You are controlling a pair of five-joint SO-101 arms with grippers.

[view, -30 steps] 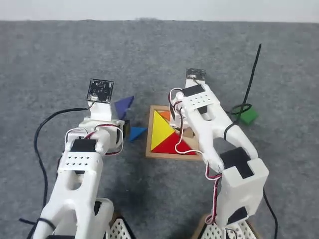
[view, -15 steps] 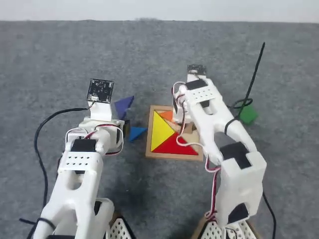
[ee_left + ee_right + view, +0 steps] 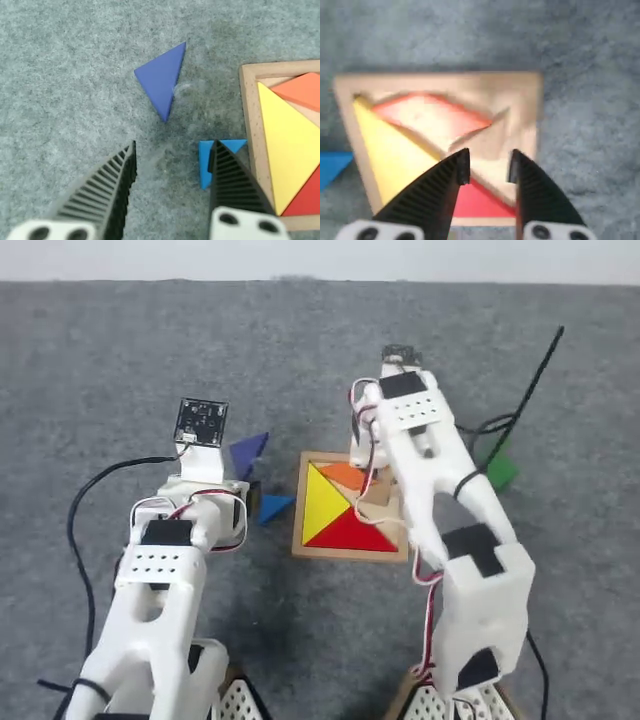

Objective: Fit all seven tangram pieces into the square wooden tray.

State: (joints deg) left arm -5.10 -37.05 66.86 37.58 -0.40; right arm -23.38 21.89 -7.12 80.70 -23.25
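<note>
The square wooden tray (image 3: 300, 510) holds a yellow triangle (image 3: 325, 505), a red triangle (image 3: 355, 533) and an orange piece (image 3: 347, 475). The right wrist view looks down on the tray (image 3: 525, 105), the orange piece (image 3: 427, 115) and the yellow triangle (image 3: 395, 150). My right gripper (image 3: 487, 162) hangs above the tray's bare wood, slightly open and holding nothing. A dark blue triangle (image 3: 162, 80) and a light blue triangle (image 3: 206, 152) lie on the carpet left of the tray (image 3: 248, 120). My left gripper (image 3: 172, 155) stands open just before them, one finger overlapping the light blue triangle.
A green piece (image 3: 500, 472) lies on the carpet right of the tray, beside a black cable (image 3: 520, 390). Grey carpet (image 3: 150, 350) covers the whole table. The right arm (image 3: 430, 460) spans the tray's right side.
My right arm has drawn back toward the far side and lifted off the tray, uncovering more of the orange piece. The black cable swung right. The left arm stayed still.
</note>
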